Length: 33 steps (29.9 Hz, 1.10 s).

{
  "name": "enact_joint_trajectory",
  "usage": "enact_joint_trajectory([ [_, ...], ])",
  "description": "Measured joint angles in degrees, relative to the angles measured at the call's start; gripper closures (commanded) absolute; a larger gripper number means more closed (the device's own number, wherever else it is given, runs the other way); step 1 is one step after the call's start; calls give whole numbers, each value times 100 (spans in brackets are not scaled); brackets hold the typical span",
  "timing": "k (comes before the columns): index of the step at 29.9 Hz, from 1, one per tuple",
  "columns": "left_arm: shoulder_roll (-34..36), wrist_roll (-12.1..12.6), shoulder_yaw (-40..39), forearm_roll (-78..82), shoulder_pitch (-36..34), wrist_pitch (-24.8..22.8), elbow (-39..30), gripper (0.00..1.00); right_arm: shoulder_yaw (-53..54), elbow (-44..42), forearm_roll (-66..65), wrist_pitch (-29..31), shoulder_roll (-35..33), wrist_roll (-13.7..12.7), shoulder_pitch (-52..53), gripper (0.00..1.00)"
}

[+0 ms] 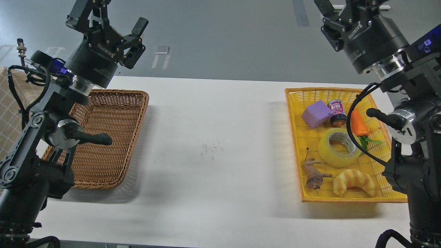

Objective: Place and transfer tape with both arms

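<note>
The yellow tape roll [337, 147] with its grey-white core lies flat in the yellow basket [293, 117] at the right of the white table. My left gripper [108, 17] is raised above the far end of the brown wicker basket [113, 137], fingers spread and empty. My right gripper [339, 8] is raised above the far end of the yellow basket, well away from the tape; its fingertips are partly cut off by the top edge and it looks open and empty.
The yellow basket also holds a purple block [316, 113], a small can [337, 112], a toy carrot [358, 124], a brown animal figure [313, 172] and a croissant toy [355, 182]. The brown wicker basket holds nothing. Bare white table [217, 144] lies between the baskets.
</note>
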Motion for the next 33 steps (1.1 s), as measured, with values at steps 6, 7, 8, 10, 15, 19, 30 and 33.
enact_joint_trajectory([
  [6, -23, 26, 12, -324, 37, 13, 10, 2, 21, 17, 1, -45, 0, 517, -239, 2],
  [7, -21, 15, 15, -325, 40, 13, 13, 2, 21, 7, 0, -72, 0, 535, -259, 2],
  [8, -10, -4, 16, -315, 40, 12, 14, 2, 21, 6, 1, -109, 0, 543, -289, 2],
  [10, 16, -45, 15, -287, 40, 12, 16, 2, 21, 8, 0, -222, 0, 544, -368, 2],
  [15, 70, -218, 14, -251, 44, -25, 22, 2, -37, -13, 1, -639, 0, 517, -476, 1],
  [19, 67, -251, 24, -248, 60, -29, 34, 2, -42, -140, 5, -696, 0, 605, -591, 0],
  [30, -18, -919, 34, -202, 68, 2, 192, 2, -40, -160, 221, -652, 0, 1017, -901, 1],
  [33, -18, -1073, 43, -196, 73, 2, 211, 2, -44, -160, 294, -650, 0, 1032, -922, 1],
])
